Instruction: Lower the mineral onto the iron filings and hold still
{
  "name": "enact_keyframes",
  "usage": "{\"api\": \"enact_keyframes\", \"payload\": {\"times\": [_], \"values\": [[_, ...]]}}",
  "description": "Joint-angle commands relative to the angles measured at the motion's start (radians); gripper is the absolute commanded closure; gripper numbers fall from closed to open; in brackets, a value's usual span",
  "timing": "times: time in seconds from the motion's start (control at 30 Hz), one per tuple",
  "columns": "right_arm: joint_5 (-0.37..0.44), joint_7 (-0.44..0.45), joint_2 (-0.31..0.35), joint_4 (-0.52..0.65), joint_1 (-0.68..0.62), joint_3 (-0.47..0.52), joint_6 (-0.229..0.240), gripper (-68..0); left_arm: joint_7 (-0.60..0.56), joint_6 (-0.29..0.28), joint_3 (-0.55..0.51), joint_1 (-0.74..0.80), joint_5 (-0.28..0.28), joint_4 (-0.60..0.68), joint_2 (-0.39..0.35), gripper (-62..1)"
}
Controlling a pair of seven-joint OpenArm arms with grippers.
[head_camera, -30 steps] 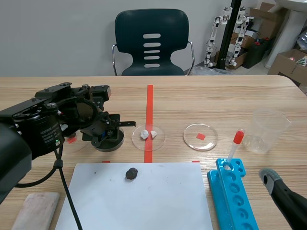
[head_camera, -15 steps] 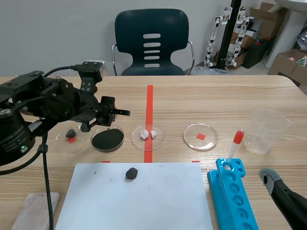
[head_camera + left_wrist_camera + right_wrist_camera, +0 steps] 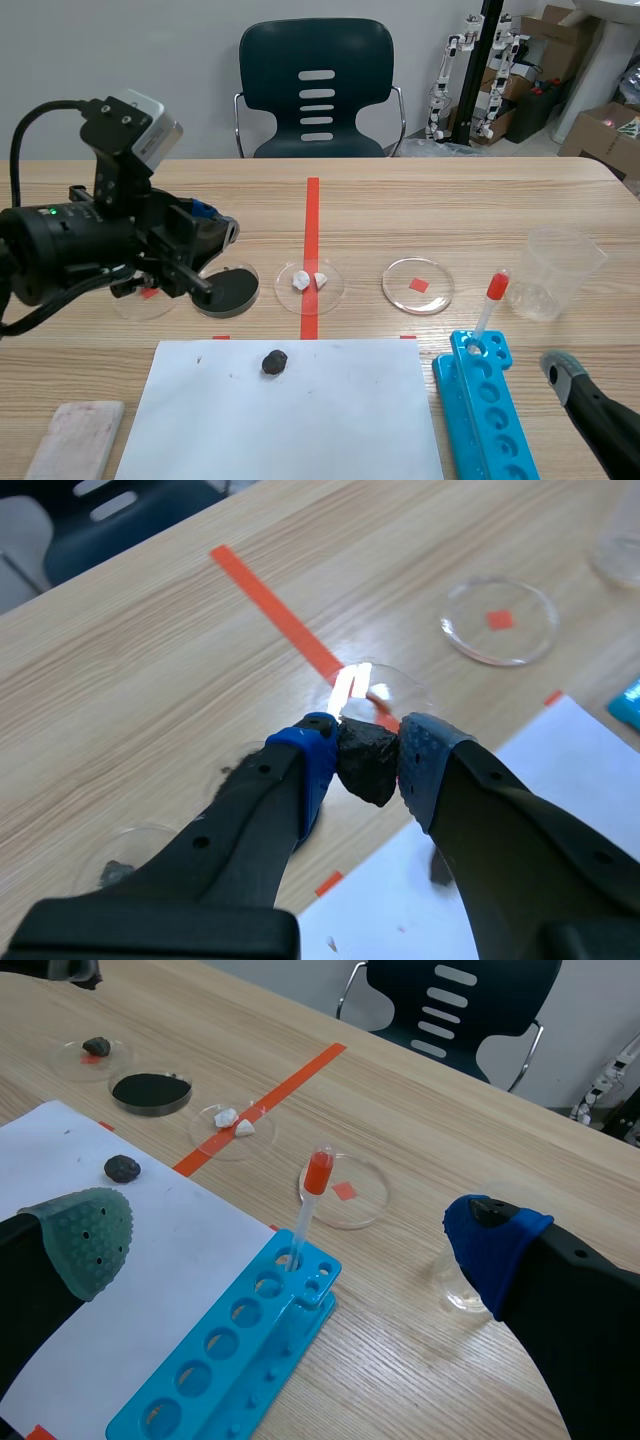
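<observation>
Right gripper: fingers wide apart, holding nothing, high above the table. Left gripper: fingers clamped on the mineral, raised off the table, close by the dish of iron filings. Judged: grasp done; lowering onto the filings done too, mineral now lifted away from them. Mineral: near-black angular lump, dull faceted surface.

Scene view: left arm covers part of the round dish of black iron filings and most of the small clear dish. Dark mineral lump can't be made out there. Blue plastic tube rack cut off at frame edge.
</observation>
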Motion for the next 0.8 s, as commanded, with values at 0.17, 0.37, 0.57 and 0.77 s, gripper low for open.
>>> {"api": "enact_keyframes", "payload": {"times": [0.17, 0.37, 0.57, 0.77], "values": [[0.011, 0.015, 0.008, 0.014, 0.006, 0.002, -0.001, -67.9, -0.131, -0.081, -0.061, 0.234, 0.021, 0.147, -0.073, -13.2], [0.011, 0.015, 0.008, 0.014, 0.006, 0.002, -0.001, -67.9, -0.232, -0.081, -0.118, 0.455, 0.081, 0.255, -0.090, -13.2], [0.011, 0.015, 0.008, 0.014, 0.006, 0.002, -0.001, -67.9, -0.276, -0.096, -0.151, 0.599, 0.149, 0.331, -0.090, -13.2], [0.011, 0.015, 0.008, 0.014, 0.006, 0.002, -0.001, -67.9, -0.283, -0.110, -0.162, 0.663, 0.157, 0.373, -0.089, -13.2]]}}
